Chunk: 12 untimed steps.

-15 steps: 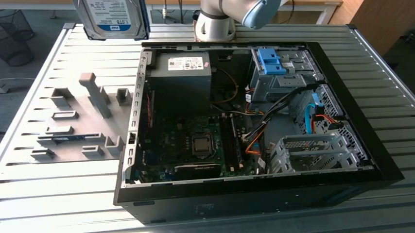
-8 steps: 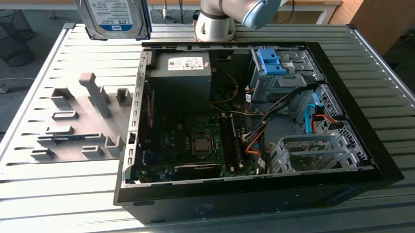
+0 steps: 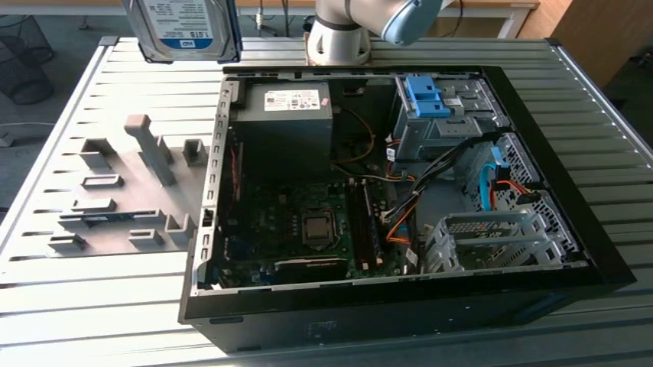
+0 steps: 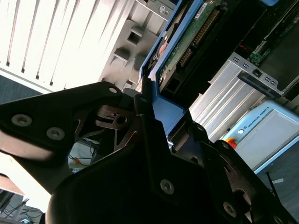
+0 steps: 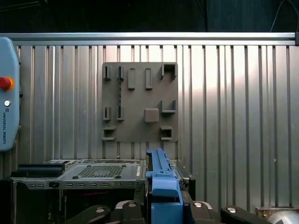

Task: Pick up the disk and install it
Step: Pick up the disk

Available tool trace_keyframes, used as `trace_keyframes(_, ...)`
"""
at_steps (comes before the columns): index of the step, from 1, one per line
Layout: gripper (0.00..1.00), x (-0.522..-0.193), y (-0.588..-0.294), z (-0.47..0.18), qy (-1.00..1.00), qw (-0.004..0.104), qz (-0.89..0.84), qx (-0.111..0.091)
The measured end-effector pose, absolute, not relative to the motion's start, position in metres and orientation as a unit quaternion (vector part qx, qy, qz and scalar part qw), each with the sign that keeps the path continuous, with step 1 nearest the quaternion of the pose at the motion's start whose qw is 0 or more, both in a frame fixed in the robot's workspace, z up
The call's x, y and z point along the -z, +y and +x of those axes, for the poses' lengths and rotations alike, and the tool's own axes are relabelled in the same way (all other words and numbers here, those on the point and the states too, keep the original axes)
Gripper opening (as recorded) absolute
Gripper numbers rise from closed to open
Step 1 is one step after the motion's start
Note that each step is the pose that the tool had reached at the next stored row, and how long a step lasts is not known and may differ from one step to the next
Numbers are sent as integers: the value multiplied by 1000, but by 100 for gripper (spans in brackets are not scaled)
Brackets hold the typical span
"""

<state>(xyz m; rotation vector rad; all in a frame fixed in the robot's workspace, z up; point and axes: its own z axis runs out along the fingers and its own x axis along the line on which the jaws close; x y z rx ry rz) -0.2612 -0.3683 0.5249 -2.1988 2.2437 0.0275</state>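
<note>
Fingers closed on the disk, pinching its blue-railed edge. In both wrist views the blue rail sits clamped between the fingers. Disk hangs upright at upper left of the exterior view, label to camera, clear of the slatted surface. Open case lower right of it; grey fixture plate below, well apart.

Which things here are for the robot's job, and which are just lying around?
For the job: the disk, clamped in the gripper; the open computer case.
Just lying about: the grey slotted plate; the pendant with a red button.
</note>
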Motion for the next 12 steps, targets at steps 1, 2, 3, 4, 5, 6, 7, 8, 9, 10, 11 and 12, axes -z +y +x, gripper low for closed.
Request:
trace_keyframes(1,36,-525,-368,-259,714,0,-700,-9)
trace_keyframes(2,36,-525,-368,-256,714,0,-700,-9)
trace_keyframes(3,36,-525,-368,-254,714,0,-700,-9)
trace_keyframes(4,36,-525,-368,-252,714,0,-700,-9)
trace_keyframes(5,36,-525,-368,-251,714,0,-700,-9)
trace_keyframes(6,36,-525,-368,-249,714,0,-700,-9)
trace_keyframes(7,36,-525,-368,-248,714,0,-700,-9)
trace_keyframes(8,36,-525,-368,-247,714,0,-700,-9)
trace_keyframes(9,36,-525,-368,-246,714,0,-700,-9)
trace_keyframes(10,36,-525,-368,-246,714,0,-700,-9)
trace_keyframes(11,36,-525,-368,-245,714,0,-700,-9)
trace_keyframes(12,36,-525,-368,-245,714,0,-700,-9)
